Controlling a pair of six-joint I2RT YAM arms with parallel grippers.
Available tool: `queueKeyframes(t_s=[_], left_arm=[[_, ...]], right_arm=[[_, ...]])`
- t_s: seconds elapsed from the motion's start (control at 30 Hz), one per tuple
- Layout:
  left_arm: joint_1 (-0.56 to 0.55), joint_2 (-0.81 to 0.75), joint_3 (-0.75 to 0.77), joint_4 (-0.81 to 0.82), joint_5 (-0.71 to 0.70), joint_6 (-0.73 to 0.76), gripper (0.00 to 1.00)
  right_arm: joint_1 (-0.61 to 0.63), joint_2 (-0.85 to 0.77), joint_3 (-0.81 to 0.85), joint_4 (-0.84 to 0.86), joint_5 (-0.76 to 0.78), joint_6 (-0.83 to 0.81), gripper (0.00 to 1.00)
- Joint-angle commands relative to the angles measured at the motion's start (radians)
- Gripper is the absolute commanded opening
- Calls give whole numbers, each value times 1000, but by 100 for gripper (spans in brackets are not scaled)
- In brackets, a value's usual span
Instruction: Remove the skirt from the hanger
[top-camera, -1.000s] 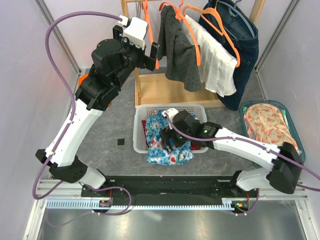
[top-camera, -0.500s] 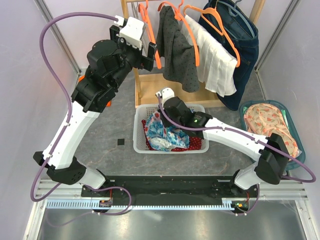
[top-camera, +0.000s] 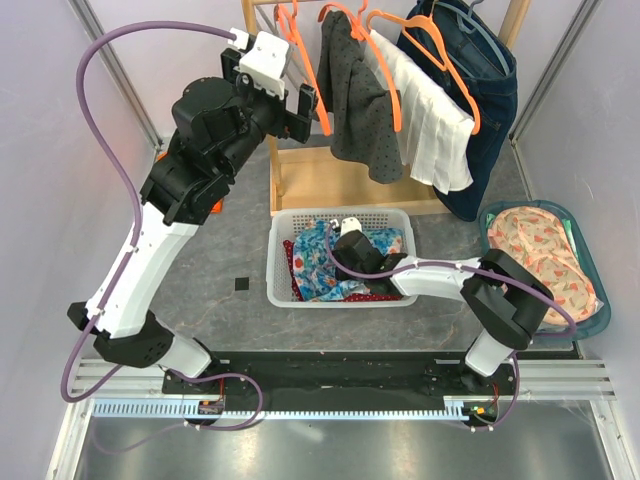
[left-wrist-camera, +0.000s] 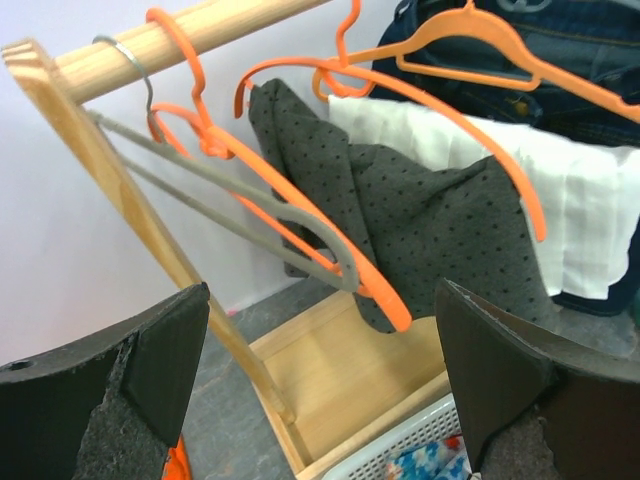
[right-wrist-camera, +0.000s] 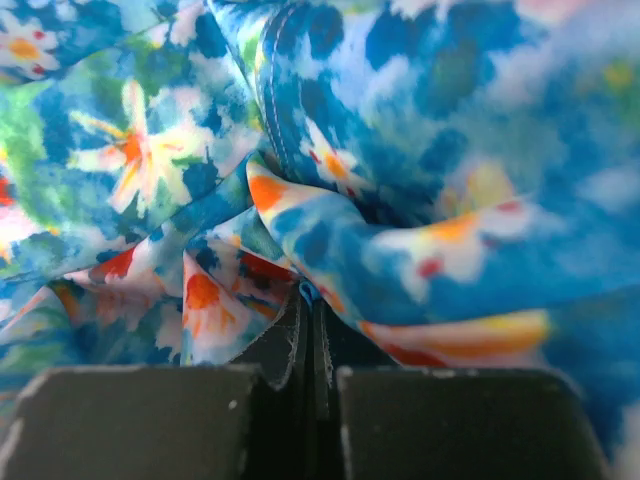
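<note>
Skirt (top-camera: 318, 268) is off the hanger, bunched in the white basket (top-camera: 276, 272) with no clear long axis
My right gripper (top-camera: 345, 258) is shut, nose down on the floral cloth; I can't tell whether it pinches a fold. My left gripper (top-camera: 293, 115) hangs wide open high at the rail, facing two bare hangers (left-wrist-camera: 300, 235), with the grey dotted garment (top-camera: 360, 110) just beyond, well apart from the basket

Skirt (top-camera: 318, 262) lay in basket (top-camera: 276, 262), front centre, right gripper (right-wrist-camera: 312, 330) on it. Rack (top-camera: 320, 180) stood behind basket, left gripper (top-camera: 300, 112) at its left end. Tub (top-camera: 488, 216) sat right.
</note>
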Motion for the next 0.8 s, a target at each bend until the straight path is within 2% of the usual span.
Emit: queueKeyframes(t_s=[0.0, 0.03, 0.1, 0.13, 0.2, 0.23, 0.27, 0.37, 0.47, 0.57, 0.77], left_arm=[[-27, 42, 82, 21, 20, -22, 99], [-28, 64, 103, 26, 17, -21, 99], [-36, 85, 126, 49, -3, -21, 100], [-37, 101, 163, 56, -14, -24, 100], [-45, 151, 214, 79, -31, -56, 100], [-51, 173, 267, 90, -35, -65, 100], [-71, 215, 294, 108, -46, -62, 100], [-144, 276, 357, 199, -97, 16, 100], [-226, 329, 352, 299, -166, 111, 100], [-263, 377, 338, 381, -230, 134, 100], [-275, 478, 343, 538, -328, 200, 100]], right_arm=[[11, 89, -126, 97, -183, 135, 0], [16, 96, -144, 106, -188, 150, 3], [40, 104, -149, 108, -173, 148, 20], [60, 100, -122, 82, -130, 111, 40], [135, 69, -79, -43, -3, 76, 63], [146, 52, -42, -73, 10, 63, 88], [151, 6, -26, -120, 22, 49, 98], [151, -122, 56, -218, 79, 26, 98], [151, -244, 157, -339, 163, 22, 98], [151, -366, 244, -424, 203, 6, 98], [151, -592, 277, -434, 168, -24, 98]])
